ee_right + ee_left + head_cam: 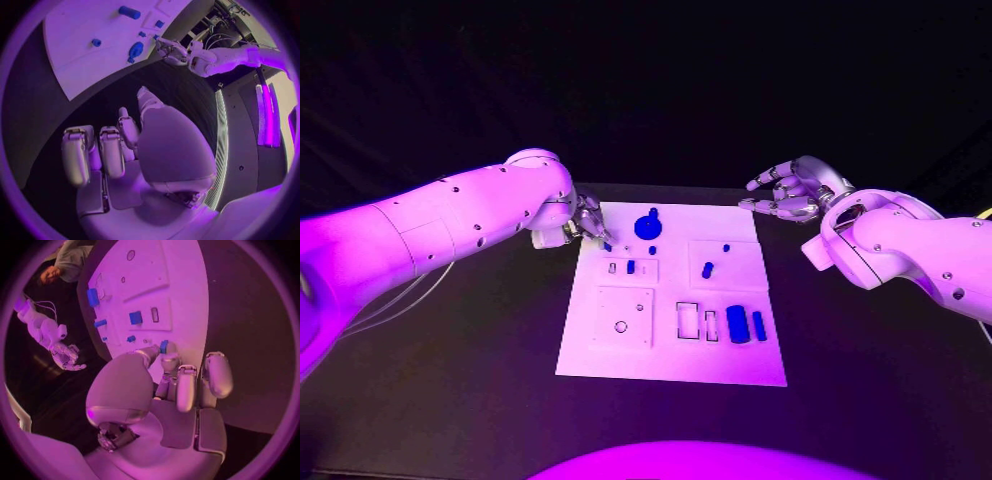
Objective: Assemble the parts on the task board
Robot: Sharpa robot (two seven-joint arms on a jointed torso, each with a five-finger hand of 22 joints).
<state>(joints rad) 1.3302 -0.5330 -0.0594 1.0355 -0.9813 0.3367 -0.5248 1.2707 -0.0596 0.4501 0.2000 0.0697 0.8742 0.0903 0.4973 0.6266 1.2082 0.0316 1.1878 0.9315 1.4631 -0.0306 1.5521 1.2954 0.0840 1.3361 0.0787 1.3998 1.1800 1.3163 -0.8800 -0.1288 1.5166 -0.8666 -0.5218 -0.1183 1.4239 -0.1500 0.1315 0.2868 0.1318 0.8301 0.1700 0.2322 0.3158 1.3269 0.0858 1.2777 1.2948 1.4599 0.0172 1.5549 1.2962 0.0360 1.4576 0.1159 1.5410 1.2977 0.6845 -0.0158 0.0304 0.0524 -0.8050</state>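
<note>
Assembly looks early: several blue parts (737, 324) lie loose on task board (733, 370); left hand (574, 222) is closing near a small blue part (164, 346) at its far corner, right hand (795, 192) hovers empty, fingers apart.

The bench (473, 400) is black, with a dull, flat top that spreads out to the left, to the right and toward the near side of the scene. Its far edge runs across in the head view just past the middle, and behind it everything is dark. In the left wrist view the same dark surface (250, 315) lies along one side. In the right wrist view the bench (81, 105) shows as a dark band. A thin pale cable (408, 300) curves over the bench top on the left side, near the left edge.
</note>
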